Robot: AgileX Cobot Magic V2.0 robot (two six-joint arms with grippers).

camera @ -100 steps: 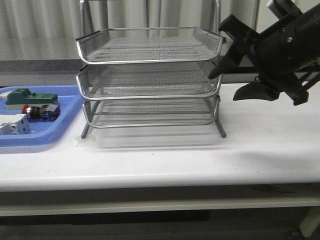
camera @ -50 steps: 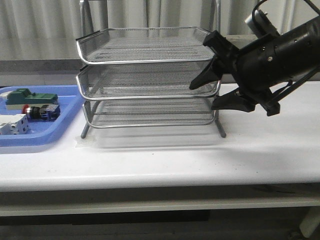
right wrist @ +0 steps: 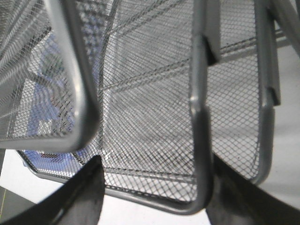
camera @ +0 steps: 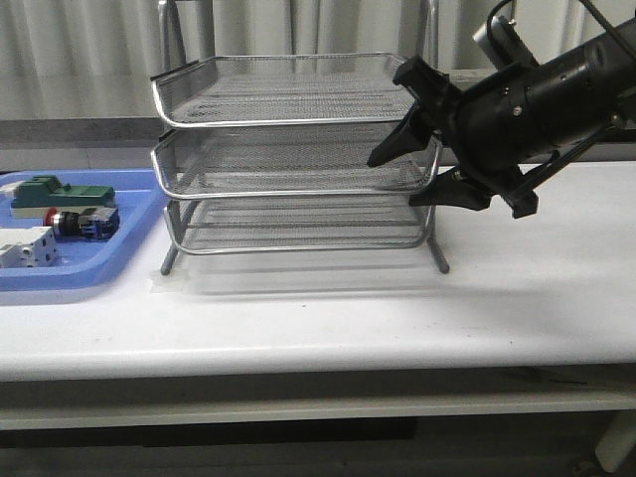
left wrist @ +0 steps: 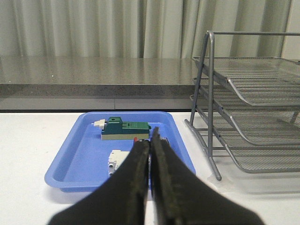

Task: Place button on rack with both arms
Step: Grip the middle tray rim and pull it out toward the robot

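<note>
Button (camera: 76, 221) lay in blue tray (camera: 99, 268), left of rack (camera: 298, 159), untouched. Our right gripper (camera: 412, 179) spread wide, straddling rack's middle tier corner; we judged it meant to pull tier out. Our left gripper (left wrist: 150, 161) closed on nothing, aimed at tray, ready for pick.

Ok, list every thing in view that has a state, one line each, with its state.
button: lying on its side in the blue tray, not gripped.
rack: upright, all three tiers empty.
right gripper: open, fingers straddling the middle tier's right edge.
left gripper: shut, empty, facing the blue tray.
green block: lying in the blue tray.
white component: lying in the blue tray.
</note>
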